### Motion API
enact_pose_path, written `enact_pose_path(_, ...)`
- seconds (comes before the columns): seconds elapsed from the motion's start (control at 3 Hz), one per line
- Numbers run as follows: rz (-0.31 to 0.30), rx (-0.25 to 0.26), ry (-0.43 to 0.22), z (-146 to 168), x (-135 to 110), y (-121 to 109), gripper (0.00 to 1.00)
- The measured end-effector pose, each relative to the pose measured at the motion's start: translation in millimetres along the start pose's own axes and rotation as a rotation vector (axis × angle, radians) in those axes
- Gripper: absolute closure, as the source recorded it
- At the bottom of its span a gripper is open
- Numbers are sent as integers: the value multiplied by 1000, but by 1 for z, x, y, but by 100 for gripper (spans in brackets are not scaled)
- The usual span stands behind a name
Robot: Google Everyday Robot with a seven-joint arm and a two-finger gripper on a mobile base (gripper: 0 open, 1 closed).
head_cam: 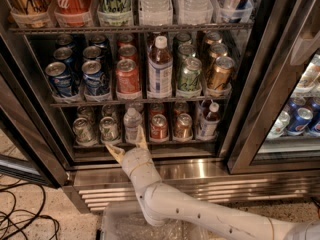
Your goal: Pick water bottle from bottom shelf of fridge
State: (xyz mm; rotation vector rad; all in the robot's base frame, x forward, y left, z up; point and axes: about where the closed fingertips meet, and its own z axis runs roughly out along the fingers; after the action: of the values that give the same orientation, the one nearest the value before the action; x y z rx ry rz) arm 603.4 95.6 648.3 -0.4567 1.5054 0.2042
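The fridge (165, 171) stands open with its steel frame and ribbed grille at the base. On the bottom shelf (90, 145) a small clear water bottle (131, 124) with a white cap stands in the third lane, between silver-green cans (109, 128) and a red can (159, 126). My gripper (128, 142) is open, its two tan fingers (141, 135) spread just below and in front of the bottle's base. One finger reaches up at the bottle's right side, the other points left. It holds nothing.
A small dark-drink bottle (210, 115) stands at the shelf's right. The middle shelf holds blue, red and gold cans and a tall reddish bottle (160, 66). The glass door (280, 84) hangs open at the left. Black cables (22, 219) lie on the floor at left.
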Motion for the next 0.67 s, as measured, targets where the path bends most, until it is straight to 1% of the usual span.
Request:
enact_pose_path(0.33, 0, 1, 0, 1, 0, 0, 23)
enact_pose_path(0.67, 20, 60, 15, 2, 5, -6, 23)
